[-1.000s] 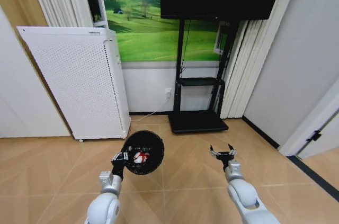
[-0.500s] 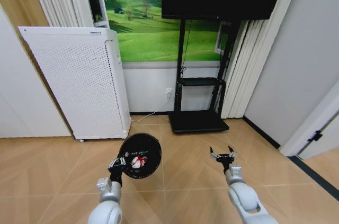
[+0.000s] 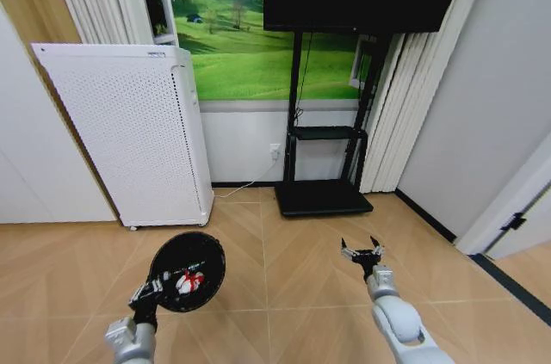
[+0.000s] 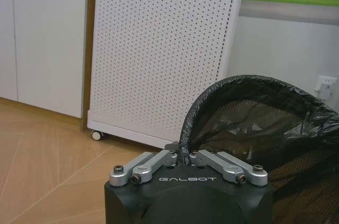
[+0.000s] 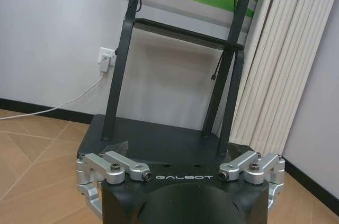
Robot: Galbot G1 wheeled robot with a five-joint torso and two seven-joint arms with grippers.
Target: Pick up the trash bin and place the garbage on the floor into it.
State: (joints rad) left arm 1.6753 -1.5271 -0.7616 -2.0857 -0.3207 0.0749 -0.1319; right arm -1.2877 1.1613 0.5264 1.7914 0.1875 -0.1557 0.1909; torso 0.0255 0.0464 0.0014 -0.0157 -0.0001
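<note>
Bin (image 3: 187, 272): black mesh, held off the floor at lower left, mouth tilted toward the camera.
Garbage (image 3: 188, 280): red-and-white pieces inside it.
Left end effector (image 4: 184, 156): pinched onto the bin's rim.
Right end effector (image 3: 362, 251): spread wide, empty, at lower right.

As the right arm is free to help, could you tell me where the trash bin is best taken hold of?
On the thin top rim of the trash bin, from its right side. The left end effector is shut on the rim's near-left edge; the mesh wall offers no purchase. The right end effector is open and empty beside it.
</note>
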